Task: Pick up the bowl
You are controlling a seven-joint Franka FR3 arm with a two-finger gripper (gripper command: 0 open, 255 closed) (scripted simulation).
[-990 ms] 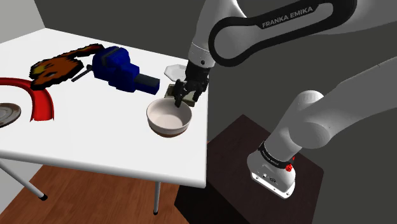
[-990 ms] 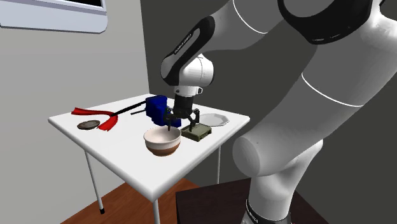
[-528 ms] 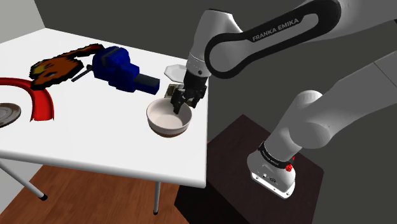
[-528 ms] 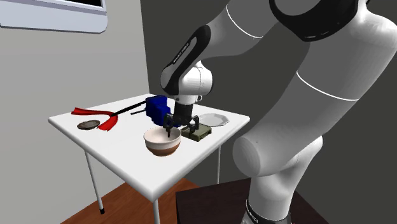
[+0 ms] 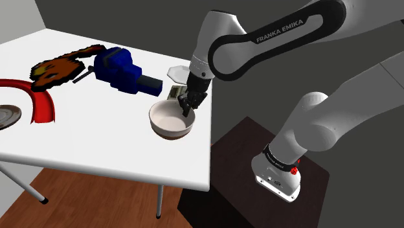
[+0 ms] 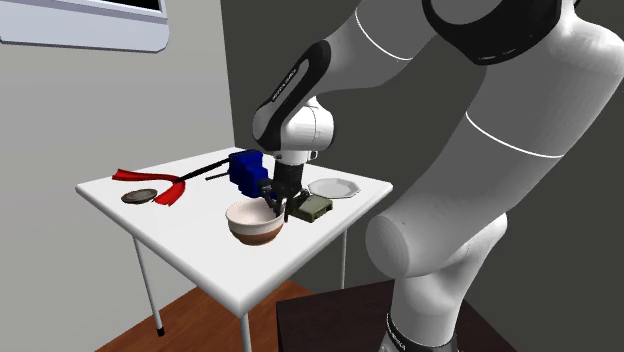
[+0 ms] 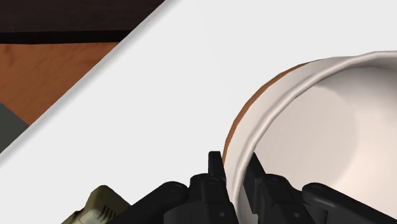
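Your arm is white-shelled with black joint bands. One band carries white "FRANKA EMIKA" lettering. Thin dark seams ring the links. Your base shows a black collar with small white marks and a red button. The gripper is all black.

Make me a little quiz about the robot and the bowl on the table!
1. True or false: the bowl stands on the white table.
2. The gripper clasps: A the bowl's rim, B a spoon, C nothing.
3. Fill in: the bowl is white inside and ___ outside.
Key: 1 true; 2 A; 3 brown.
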